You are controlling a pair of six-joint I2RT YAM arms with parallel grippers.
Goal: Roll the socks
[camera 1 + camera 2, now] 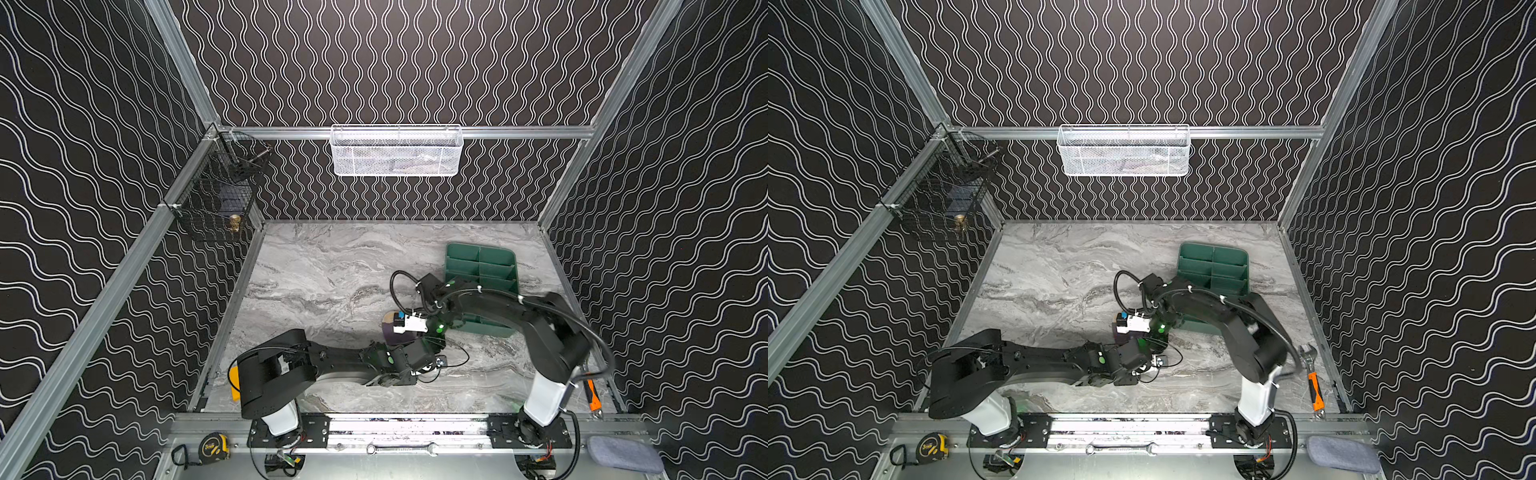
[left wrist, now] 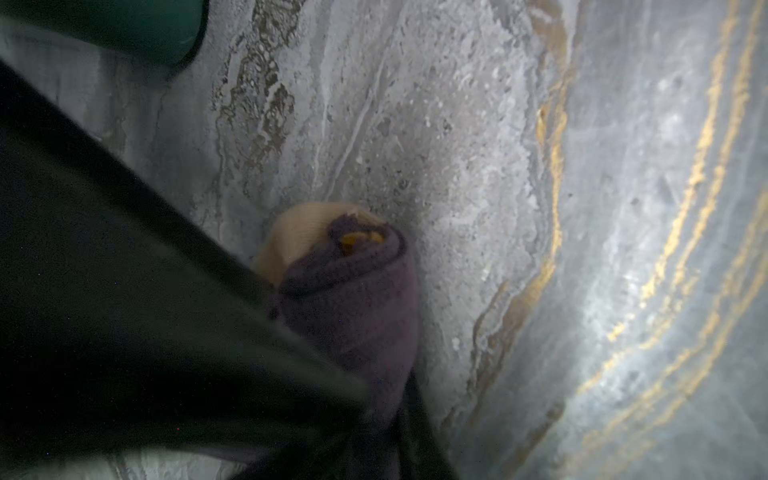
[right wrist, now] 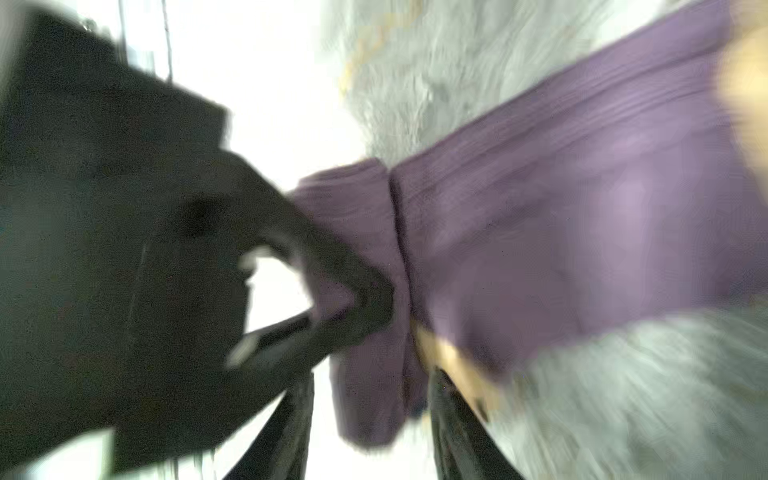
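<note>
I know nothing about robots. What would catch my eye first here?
The left arm and right arm, both black, meet over a purple sock rolled up on the marble table, tan toe poking out. At the back right sits a green divided tray, and wavy white lines cover the dark walls.

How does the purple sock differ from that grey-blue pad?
The purple sock is curled into a roll; the grey-blue pad lies flat. The sock has a tan end; the pad is plain. The sock sits on the marble table; the pad on the metal frame in front. Both are fabric.
</note>
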